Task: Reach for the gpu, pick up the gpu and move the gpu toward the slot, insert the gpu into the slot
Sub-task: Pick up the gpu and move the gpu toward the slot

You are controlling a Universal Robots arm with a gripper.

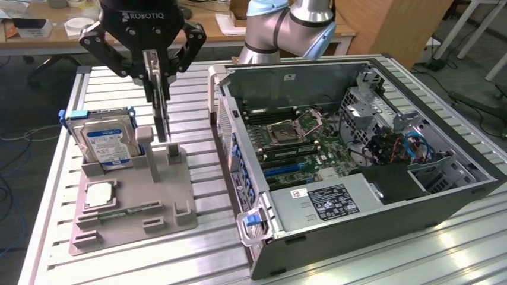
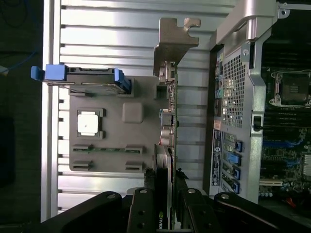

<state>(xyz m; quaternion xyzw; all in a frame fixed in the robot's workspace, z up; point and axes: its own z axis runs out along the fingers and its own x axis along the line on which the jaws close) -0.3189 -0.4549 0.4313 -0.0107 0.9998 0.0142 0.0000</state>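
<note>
I count one gripper [image 1: 157, 70], its fingers pinched onto one gpu [image 1: 162, 113], which stands on edge over the grey fixture [image 1: 130, 205]. The fixture also carries one hard drive [image 1: 107, 142] and one silver chip [image 1: 99, 194]. One open PC case [image 1: 372, 196] sits beside it, its slot [image 1: 284, 170] well apart from the card. Everything sits on a slatted aluminium table [image 1: 443, 249], with a wooden desk [image 1: 56, 38] behind.
</note>
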